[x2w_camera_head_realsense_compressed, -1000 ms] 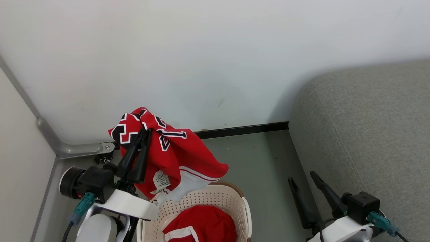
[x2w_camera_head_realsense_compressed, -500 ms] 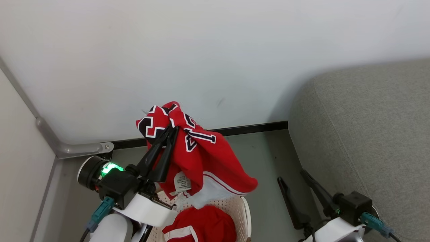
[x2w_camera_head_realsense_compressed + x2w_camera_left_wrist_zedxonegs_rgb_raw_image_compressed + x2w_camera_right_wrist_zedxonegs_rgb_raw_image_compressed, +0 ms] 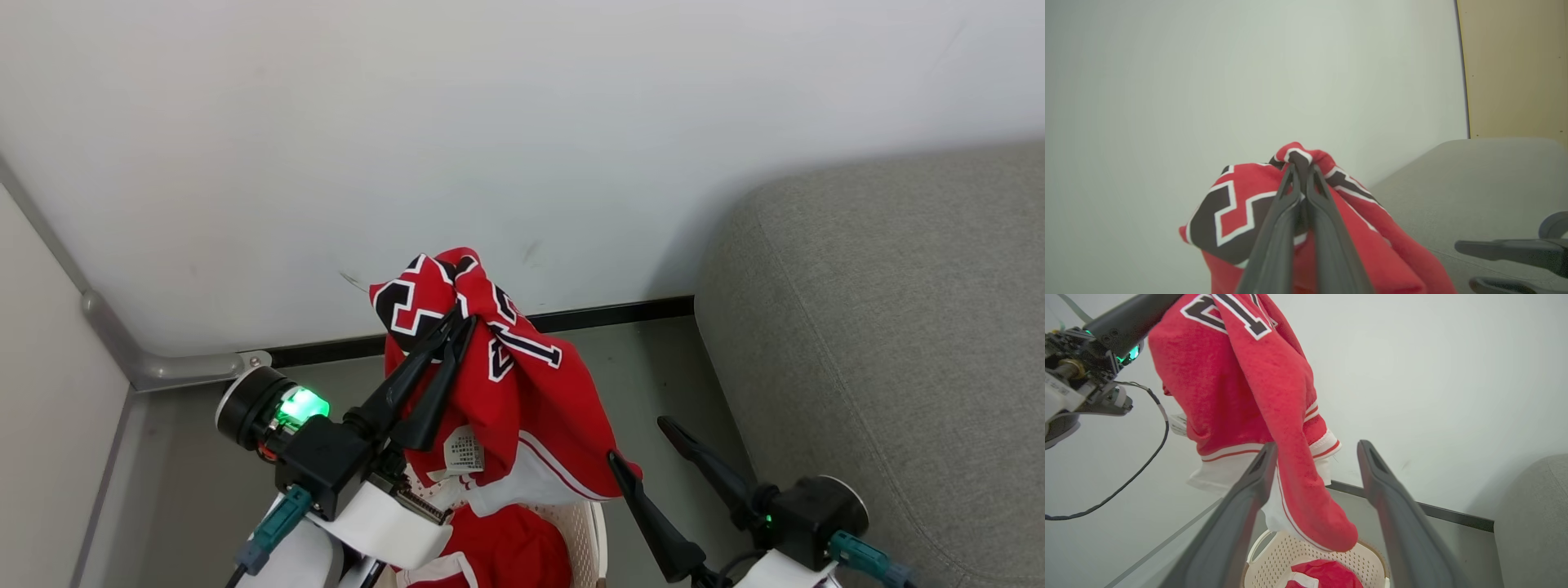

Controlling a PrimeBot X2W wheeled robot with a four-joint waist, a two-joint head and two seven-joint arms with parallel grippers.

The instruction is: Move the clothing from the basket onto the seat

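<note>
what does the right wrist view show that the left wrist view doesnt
Right wrist view adds: the basket with a red and white piece lying in it, the white hem of the jersey hanging above the basket, the floor and a black baseboard.
Left wrist view adds: a tan panel beside the wall, and a close look at the bunched fold being pinched.
Both: the jersey, the white wall, the grey seat, the left tool shut on the jersey, and the open right tool.
</note>
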